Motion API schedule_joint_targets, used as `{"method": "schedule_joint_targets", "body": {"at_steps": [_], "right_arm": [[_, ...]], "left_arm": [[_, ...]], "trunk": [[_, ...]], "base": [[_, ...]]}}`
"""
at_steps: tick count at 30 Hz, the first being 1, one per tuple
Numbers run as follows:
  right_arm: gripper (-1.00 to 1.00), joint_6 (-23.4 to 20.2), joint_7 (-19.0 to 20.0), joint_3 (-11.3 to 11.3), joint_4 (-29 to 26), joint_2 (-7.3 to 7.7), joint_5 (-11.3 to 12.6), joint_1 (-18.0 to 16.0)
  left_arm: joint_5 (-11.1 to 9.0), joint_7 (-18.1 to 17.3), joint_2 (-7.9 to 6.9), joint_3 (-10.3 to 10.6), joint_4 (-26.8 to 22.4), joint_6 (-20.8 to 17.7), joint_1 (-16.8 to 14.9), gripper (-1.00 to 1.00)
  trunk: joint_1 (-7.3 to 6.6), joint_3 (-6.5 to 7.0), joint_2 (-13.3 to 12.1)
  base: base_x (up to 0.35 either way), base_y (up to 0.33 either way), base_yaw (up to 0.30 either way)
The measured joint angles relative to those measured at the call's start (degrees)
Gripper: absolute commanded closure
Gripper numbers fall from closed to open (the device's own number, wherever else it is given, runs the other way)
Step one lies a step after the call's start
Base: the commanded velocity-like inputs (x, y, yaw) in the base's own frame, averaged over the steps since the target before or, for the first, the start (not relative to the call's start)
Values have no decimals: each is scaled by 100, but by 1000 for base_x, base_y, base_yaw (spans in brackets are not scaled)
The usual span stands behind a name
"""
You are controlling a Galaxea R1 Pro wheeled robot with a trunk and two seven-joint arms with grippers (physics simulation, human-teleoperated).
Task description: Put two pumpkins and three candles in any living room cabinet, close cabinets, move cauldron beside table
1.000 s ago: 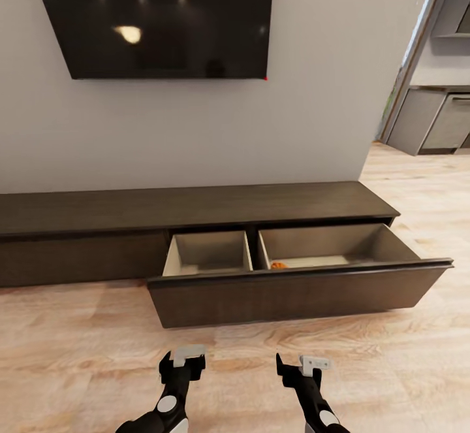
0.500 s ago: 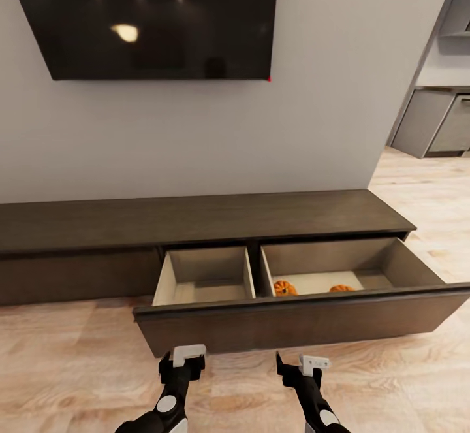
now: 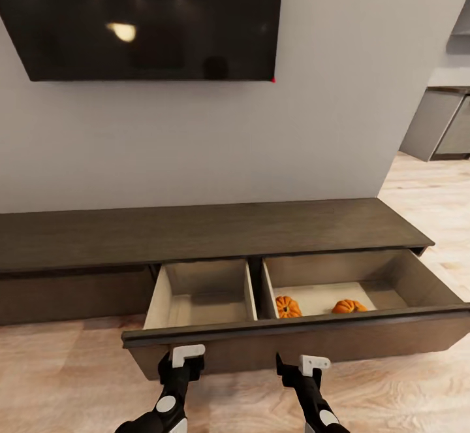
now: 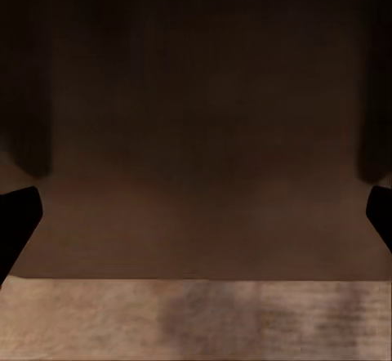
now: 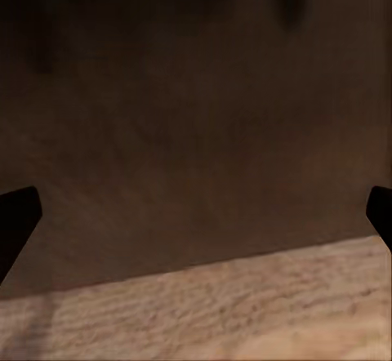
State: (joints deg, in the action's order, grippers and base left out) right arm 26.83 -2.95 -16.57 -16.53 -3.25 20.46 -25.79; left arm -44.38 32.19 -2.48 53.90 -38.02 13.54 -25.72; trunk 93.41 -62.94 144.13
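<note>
- The cabinet runs across the middle of the head view as a long, low, dark-brown unit against the grey wall, below a black TV in the upper left.
- Its wide drawer stands pulled out at lower centre, with a divider splitting the pale inside into two compartments.
- Two pumpkins sit in the right compartment: one pumpkin just beside the divider, the other pumpkin a little to its right, the two apart.
- The left gripper hangs at the bottom left of centre, right in front of the drawer front, fingers spread wide with nothing between them.
- The right gripper hangs at the bottom right of centre, equally near the front, likewise spread and empty.
- Both wrist views face dark-brown wood above the light wooden floor.
</note>
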Motion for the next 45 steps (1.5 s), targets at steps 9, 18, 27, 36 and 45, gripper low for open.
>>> {"method": "schedule_joint_targets", "body": {"at_steps": [9, 18, 27, 36, 45], "right_arm": [[-100, -4, 1, 0, 0, -2, 0, 2], [-100, -1, 1, 0, -2, -2, 0, 0], [-100, 0, 1, 0, -4, -2, 0, 0], [-100, -6, 1, 0, -4, 0, 0, -1], [-100, -7, 1, 0, -4, -2, 0, -1]], "left_arm": [[23, -2, 1, 2, -3, -2, -1, -100], [27, -3, 1, 2, -3, -3, -1, -100], [33, -3, -3, 3, -4, -4, -1, -100], [29, -4, -8, 0, -3, -3, -1, -100], [28, -3, -8, 0, -3, -3, -1, -100]], "trunk": [[1, 0, 0], [1, 0, 0], [1, 0, 0], [1, 0, 0], [1, 0, 0]], "base": [[264, 0, 0], [180, 0, 0], [148, 0, 0], [146, 0, 0], [146, 0, 0]]}}
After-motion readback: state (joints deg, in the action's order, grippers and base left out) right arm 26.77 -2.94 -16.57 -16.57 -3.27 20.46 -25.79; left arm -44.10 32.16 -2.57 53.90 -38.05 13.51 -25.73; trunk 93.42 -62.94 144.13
